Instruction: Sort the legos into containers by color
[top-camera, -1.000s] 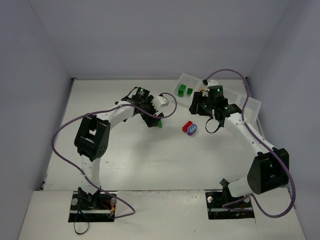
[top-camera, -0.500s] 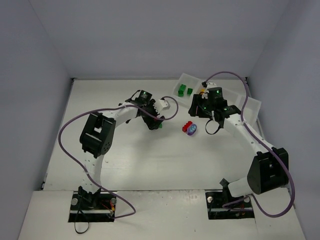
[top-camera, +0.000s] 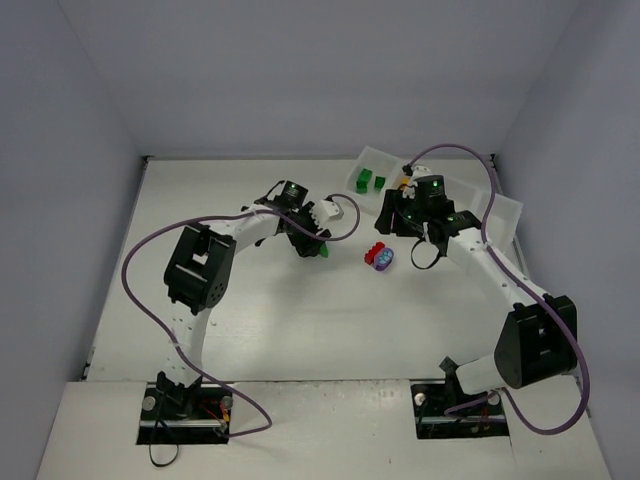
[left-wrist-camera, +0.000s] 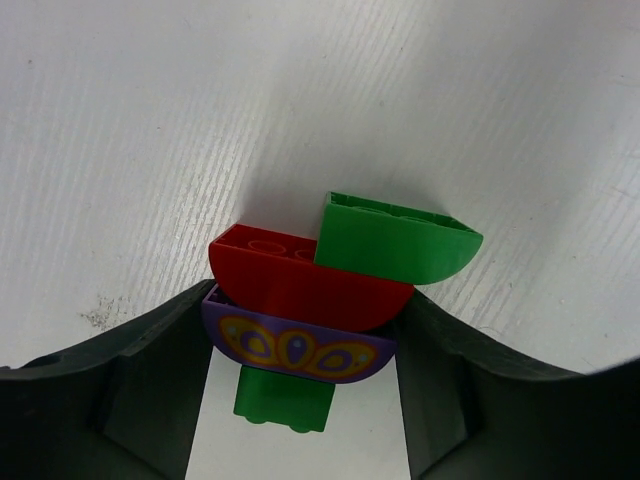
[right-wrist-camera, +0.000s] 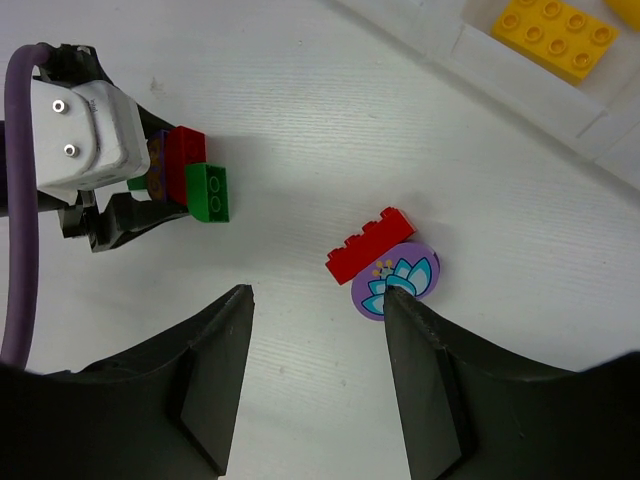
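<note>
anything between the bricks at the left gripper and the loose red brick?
No. Right wrist view shows only bare table between the stacked bricks at the left gripper and the red brick beside the purple round piece.

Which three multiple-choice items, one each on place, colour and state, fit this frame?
1. Where is the yellow brick? A in the tray; B outside the tray; C in a gripper.
2. What colour is the brick beside the round purple piece? A green; B red; C yellow.
3. How is the right gripper? A shut on a brick; B open and empty; C out of view.
Key: 1 A, it lies inside a tray compartment. 2 B, the red brick lies right next to it. 3 B, its jaws stand apart with nothing between.
</note>
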